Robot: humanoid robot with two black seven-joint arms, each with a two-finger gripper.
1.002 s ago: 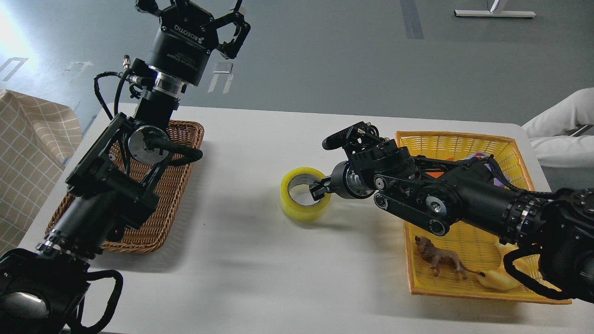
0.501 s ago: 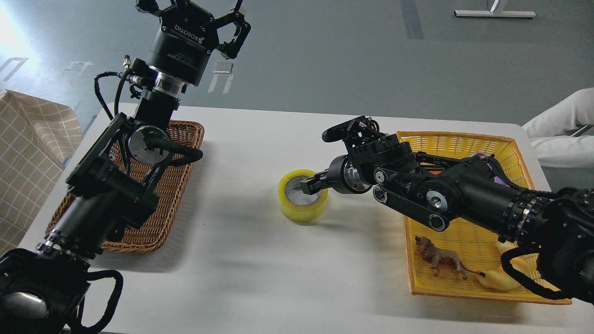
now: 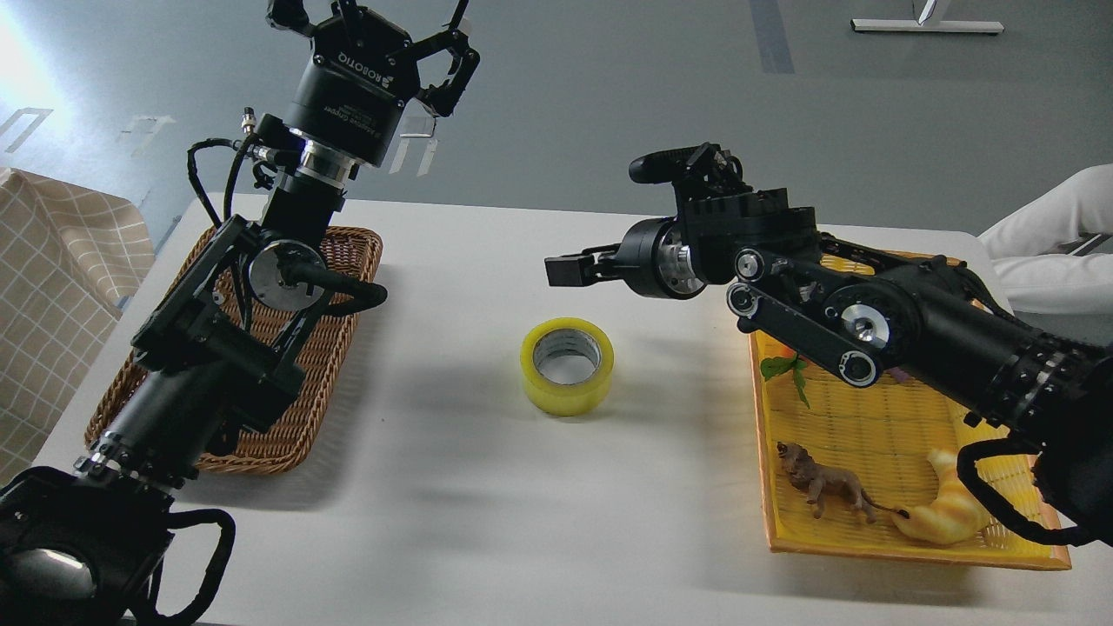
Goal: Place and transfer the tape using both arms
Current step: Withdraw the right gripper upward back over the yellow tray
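The tape (image 3: 567,365) lies flat on the white surface (image 3: 487,522), roughly midway between the wicker basket (image 3: 343,335) on our left and the yellow basket (image 3: 869,522) on our right, touching neither. Its core axis points up, so the open hole faces the head view and the roll has no long side to favour; any approach across a diameter serves equally. Our right claw (image 3: 563,269) hovers above and just behind the tape, clear of it, holding nothing. Its fingers are seen from the side, one hiding the other, so we cannot tell how far apart they stand. Our left claw (image 3: 378,22) is raised high above the far end of the wicker basket, fingers spread wide, empty, and well apart from the tape. The relation that governs the next move is this: the tape lies to the right of and below the left claw, towards the centre of the surface, and it is much nearer the right claw than the left. We judge the placing step complete and the transfer step pending. For the left arm to collect the roll, it must descend and reach right, with one finger entering the core and the other outside the wall. The right arm should clear the centre first to avoid contact.
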